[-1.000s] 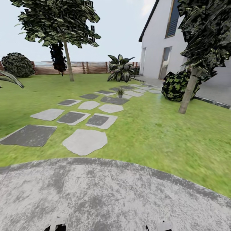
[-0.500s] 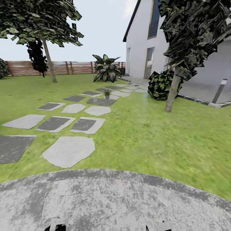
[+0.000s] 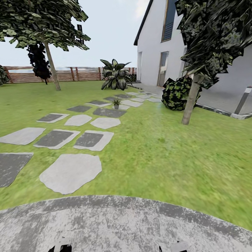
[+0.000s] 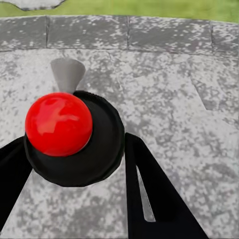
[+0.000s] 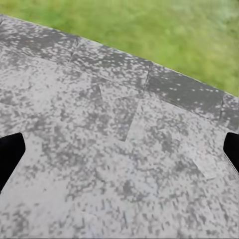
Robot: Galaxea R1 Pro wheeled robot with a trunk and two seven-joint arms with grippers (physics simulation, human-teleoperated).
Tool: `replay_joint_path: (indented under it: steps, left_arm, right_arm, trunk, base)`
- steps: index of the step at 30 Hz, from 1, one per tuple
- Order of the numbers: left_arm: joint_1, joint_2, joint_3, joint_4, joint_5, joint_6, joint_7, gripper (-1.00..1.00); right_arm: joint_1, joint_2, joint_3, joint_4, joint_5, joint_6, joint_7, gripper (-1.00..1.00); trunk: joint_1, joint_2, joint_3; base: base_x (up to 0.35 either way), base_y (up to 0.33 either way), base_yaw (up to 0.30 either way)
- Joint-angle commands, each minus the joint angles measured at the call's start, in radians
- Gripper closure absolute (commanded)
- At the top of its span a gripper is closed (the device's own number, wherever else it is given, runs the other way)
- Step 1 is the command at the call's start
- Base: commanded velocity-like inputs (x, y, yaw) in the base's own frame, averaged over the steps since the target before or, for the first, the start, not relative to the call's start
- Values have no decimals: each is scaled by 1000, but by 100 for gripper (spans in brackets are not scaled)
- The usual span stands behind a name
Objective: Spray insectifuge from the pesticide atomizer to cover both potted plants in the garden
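As the near stones have slid down the head view a little, the robot is evidently moving forward on the paving [image 3: 115, 224]. One potted plant [image 3: 116, 103] sits far off among the stepping stones [image 3: 71, 171]. The left gripper's [image 4: 74, 164] jaws hold the atomizer [image 4: 69, 137]; the right gripper's [image 5: 119, 154] jaws gape empty.

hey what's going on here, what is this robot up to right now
The robot stands on grey speckled paving at the edge of a lawn. Its left gripper holds the atomizer, a black thing with a red ball on top. The right gripper is open and empty over the paving. Ahead, one small potted plant sits among the stepping stones, far off, so no spraying yet.
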Motion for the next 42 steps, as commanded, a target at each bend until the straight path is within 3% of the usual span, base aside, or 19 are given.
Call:
replay_joint_path:
  steps: [1,42]
  left_arm:
    - [-1,0,-2,1,10,-3,-5,100]
    - [-1,-1,-2,1,5,-3,-5,100]
  right_arm:
    - [-1,0,8,1,6,-1,-10,-100]
    - [-1,0,7,1,6,-1,-10,-100]
  trunk:
    - [0,0,-1]
    - [0,0,-1]
  base:
    - [341,0,0]
    - [341,0,0]
